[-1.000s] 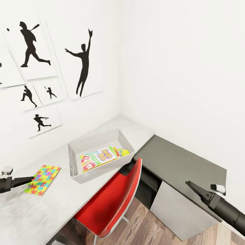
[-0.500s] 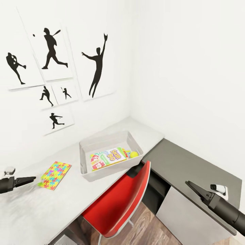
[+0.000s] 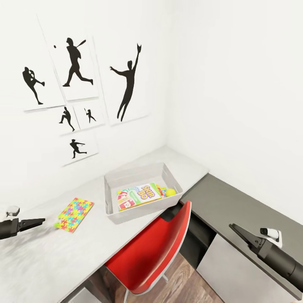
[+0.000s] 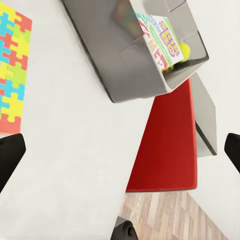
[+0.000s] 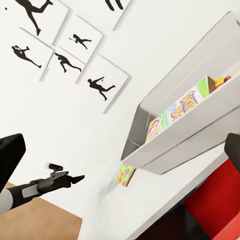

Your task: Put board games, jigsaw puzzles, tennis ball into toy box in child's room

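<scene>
Table (image 3: 50,261) top: pale grey-white, matt, faintly mottled. Toy box (image 3: 126,179): light grey, smooth, plastic-looking, dull sheen. Jigsaw puzzle (image 3: 75,209): flat, matt, bright colours. Board game (image 3: 141,194) lid: printed card, slight gloss. Chair (image 3: 155,248) shell: red, smooth, glossy. Floor (image 3: 185,282): wood planks. Side unit (image 3: 235,206) top: dark grey, matt.

I see the shallow grey toy box (image 3: 110,185) on the pale-topped table (image 3: 54,256), the multicoloured jigsaw puzzle square (image 3: 75,209) lying left of it, the red chair (image 3: 155,248) before it.
</scene>
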Controlling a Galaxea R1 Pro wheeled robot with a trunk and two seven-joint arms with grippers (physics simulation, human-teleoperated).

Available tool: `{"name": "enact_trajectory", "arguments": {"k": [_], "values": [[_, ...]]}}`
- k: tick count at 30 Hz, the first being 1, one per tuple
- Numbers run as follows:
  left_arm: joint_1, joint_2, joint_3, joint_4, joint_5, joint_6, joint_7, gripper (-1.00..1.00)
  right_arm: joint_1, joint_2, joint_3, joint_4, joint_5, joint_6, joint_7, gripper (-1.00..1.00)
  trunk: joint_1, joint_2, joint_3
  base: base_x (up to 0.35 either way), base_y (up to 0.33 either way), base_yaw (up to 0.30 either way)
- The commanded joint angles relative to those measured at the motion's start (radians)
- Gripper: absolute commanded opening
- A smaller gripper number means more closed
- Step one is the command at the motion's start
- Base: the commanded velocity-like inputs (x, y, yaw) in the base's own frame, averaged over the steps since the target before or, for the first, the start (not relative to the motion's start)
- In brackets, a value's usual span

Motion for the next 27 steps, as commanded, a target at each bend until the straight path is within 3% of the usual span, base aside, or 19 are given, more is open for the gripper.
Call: {"name": "enact_trajectory", "arguments": {"k": [1, 27], "values": [[-0.001, 0.000, 0.007, 0.000, -0.010, 0.011, -0.004, 1.00, -0.001, 0.000, 0.000, 0.000, -0.004, 0.006, 0.000, 1.00, 0.001, -0.002, -0.002, 0.000, 0.000, 0.007], [-0.001, 0.000, 0.007, 0.000, -0.012, 0.011, -0.004, 1.00, -0.001, 0.000, -0.001, 0.000, -0.004, 0.006, 0.002, 1.00, 0.001, -0.002, -0.002, 0.000, 0.000, 0.001]]}}
